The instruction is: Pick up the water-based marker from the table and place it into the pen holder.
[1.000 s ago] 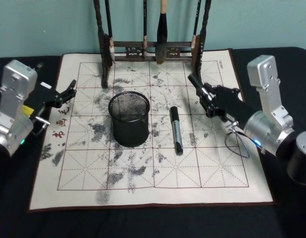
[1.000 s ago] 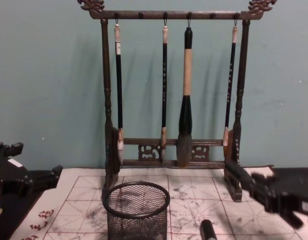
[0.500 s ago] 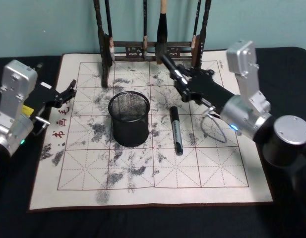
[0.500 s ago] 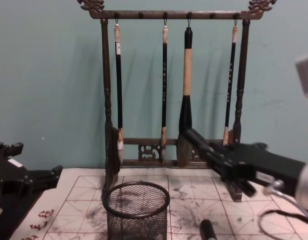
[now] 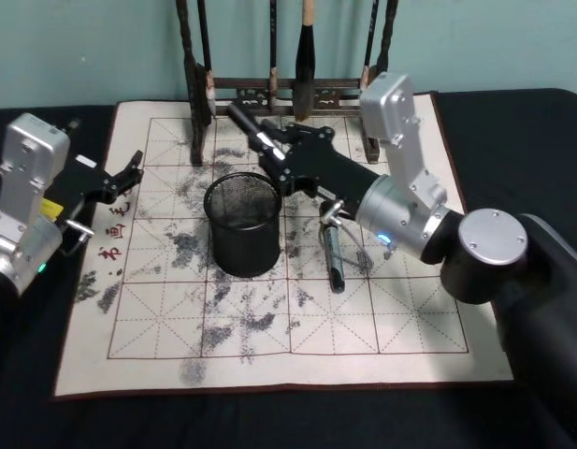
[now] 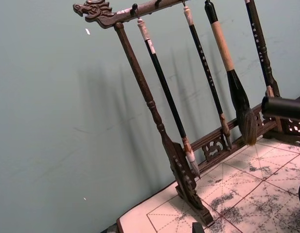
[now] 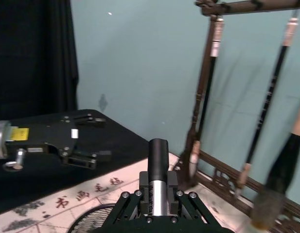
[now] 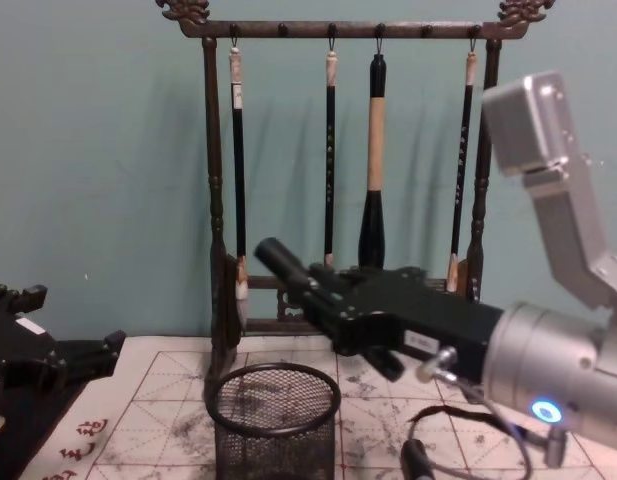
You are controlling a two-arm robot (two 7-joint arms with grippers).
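Right end effector (image 5: 281, 157) clamps a black-capped silver marker (image 5: 250, 124) above the round black wire-mesh pen holder (image 5: 241, 248); left end effector (image 5: 133, 173) sits open at left

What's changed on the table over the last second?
The right gripper, shut on a marker, swung left across the mat to above the pen holder. Nothing grasped or released. The left gripper, pen holder and the second marker on the mat stayed put.
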